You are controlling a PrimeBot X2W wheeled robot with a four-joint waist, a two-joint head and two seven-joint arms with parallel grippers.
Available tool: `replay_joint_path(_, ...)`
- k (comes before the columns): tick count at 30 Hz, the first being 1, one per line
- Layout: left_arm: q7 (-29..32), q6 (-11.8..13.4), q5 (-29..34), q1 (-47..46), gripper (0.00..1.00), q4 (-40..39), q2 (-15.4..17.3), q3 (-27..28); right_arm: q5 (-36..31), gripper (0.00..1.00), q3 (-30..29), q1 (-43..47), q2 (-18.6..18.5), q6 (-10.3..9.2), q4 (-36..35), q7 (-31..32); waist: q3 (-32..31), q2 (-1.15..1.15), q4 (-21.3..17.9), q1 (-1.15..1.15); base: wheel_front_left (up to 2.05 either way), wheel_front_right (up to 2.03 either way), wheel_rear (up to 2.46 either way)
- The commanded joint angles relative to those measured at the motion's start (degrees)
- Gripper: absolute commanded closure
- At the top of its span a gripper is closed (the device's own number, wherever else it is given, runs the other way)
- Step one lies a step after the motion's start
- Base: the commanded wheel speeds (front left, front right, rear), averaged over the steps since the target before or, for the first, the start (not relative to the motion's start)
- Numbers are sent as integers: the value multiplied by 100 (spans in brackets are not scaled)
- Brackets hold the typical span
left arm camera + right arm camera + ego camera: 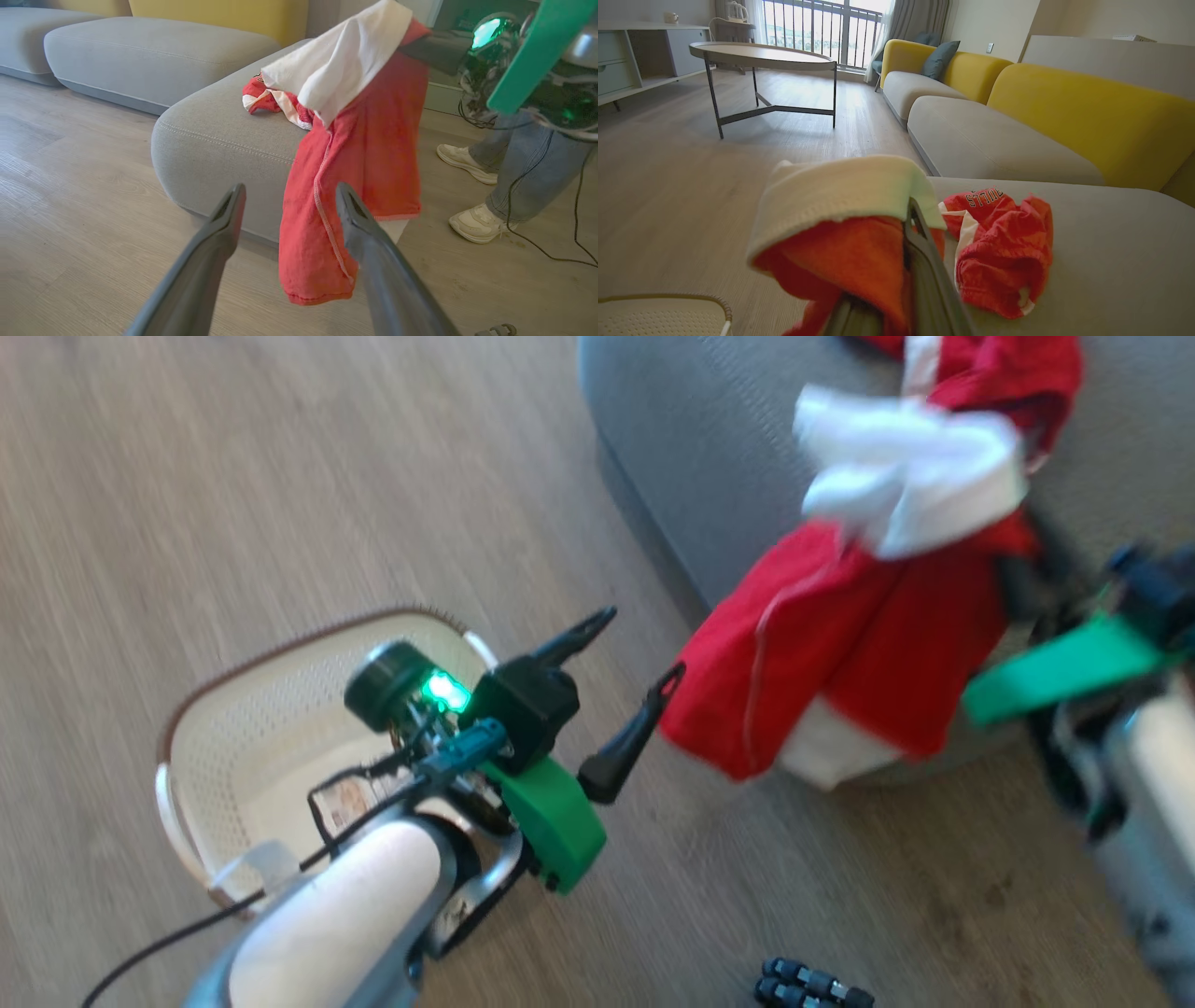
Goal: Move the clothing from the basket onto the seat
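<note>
Now your right gripper is clamped on a red garment hanging at the corner of the seat, three o'clock from your wide-spread left gripper. The basket sits at its eight o'clock. A second garment lies on the seat.

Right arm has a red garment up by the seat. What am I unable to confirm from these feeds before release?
- Basket, inside: in the head view the left gripper and its forearm cover the near part; the right wrist view cuts it off at the bottom edge.
- Right gripper, its hold: the held garment wraps its fingers in the right wrist view; blurred in the head view.
- Dark object: cut by the head view's bottom edge.
</note>
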Motion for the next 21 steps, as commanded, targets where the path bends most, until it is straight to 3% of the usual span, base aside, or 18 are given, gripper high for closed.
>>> replay_joint_path(1,41,-9,76,-351,0,-256,97,223,119,100,-137,-424,-177,40,-129,20,392,0,228,0,0,0,0)
replay_joint_path(8,167,-87,217,-824,0,-339,82,221,577,100,-1145,-1896,-364,40,708,165,1251,0,740,0,0,0,0)
replay_joint_path(13,109,-117,239,-941,0,-325,56,202,667,100,-2404,-3184,-668,40,1494,245,1652,0,1137,0,0,0,0)
replay_joint_path(14,-54,-81,191,-874,0,-238,6,221,529,100,-3027,-4023,-811,40,1943,427,1793,0,1343,0,0,0,0)
replay_joint_path(21,-327,-54,102,-599,0,-117,-102,86,-591,100,-4574,-5778,-1590,40,2869,804,2068,0,1884,0,0,0,0)
